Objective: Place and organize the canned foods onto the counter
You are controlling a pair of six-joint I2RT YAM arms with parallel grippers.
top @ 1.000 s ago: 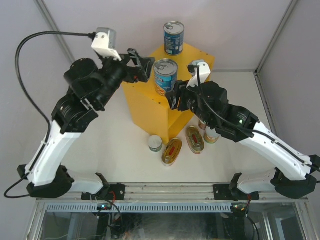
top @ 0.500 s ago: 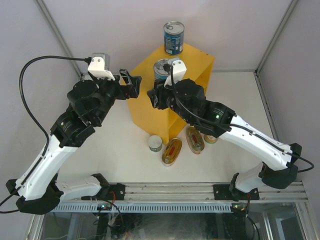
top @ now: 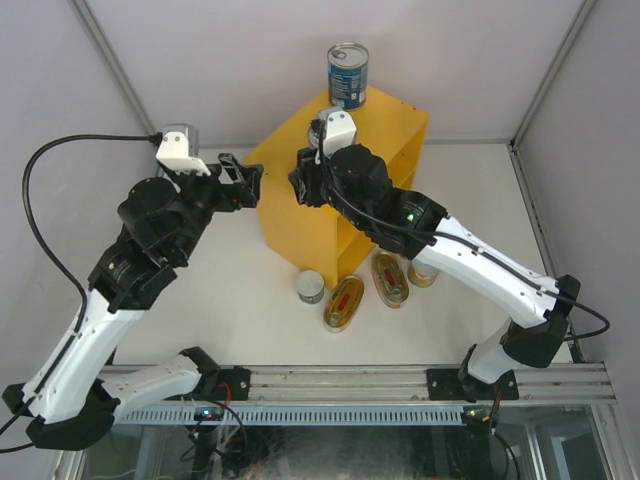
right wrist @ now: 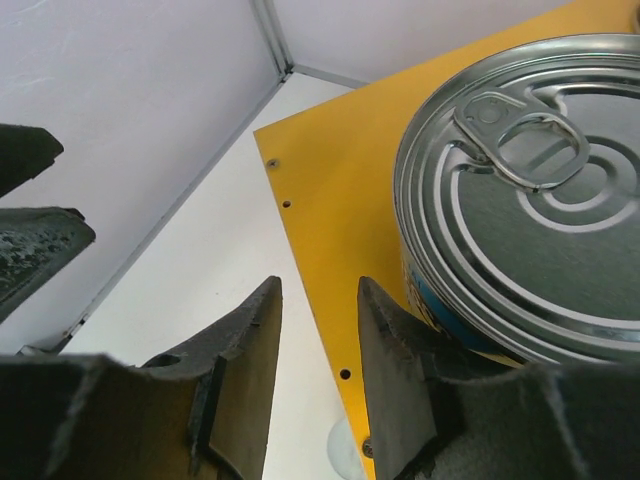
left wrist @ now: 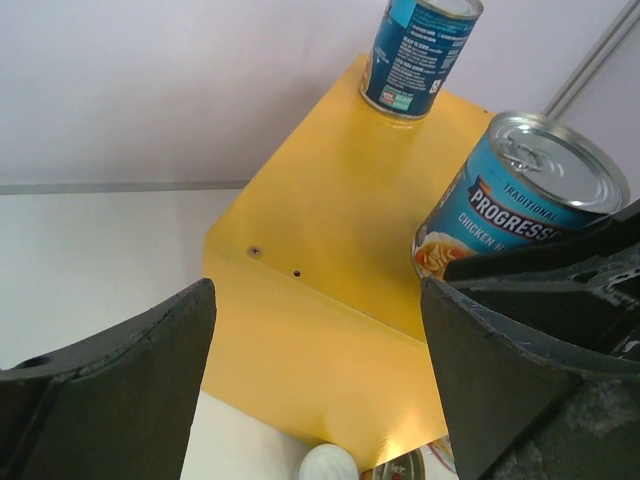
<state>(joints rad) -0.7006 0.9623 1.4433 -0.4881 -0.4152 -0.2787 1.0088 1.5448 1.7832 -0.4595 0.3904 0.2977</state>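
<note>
The counter (top: 300, 225) is a yellow box in mid-table. One tall blue can (top: 348, 75) stands on its far corner. A second blue can (left wrist: 520, 195) stands on the near part of the top, hidden under my right arm in the top view. My left gripper (top: 250, 183) hangs open just left of the counter, holding nothing (left wrist: 315, 330). My right gripper (top: 303, 187) hovers over the counter's left edge beside that second can (right wrist: 530, 190), jaws narrowly open and empty (right wrist: 318, 300). On the table lie a small can (top: 311, 287) and two oval tins (top: 343, 303) (top: 390, 279).
Another short can (top: 422, 272) sits partly under my right forearm beside the counter. White walls with metal corner posts close in the back and sides. The arm bases and a metal rail (top: 340, 385) line the near edge.
My right wrist has swung left across the counter top, covering the near blue can, and its jaws have narrowed. My left arm has drawn back to the left, away from that can.
</note>
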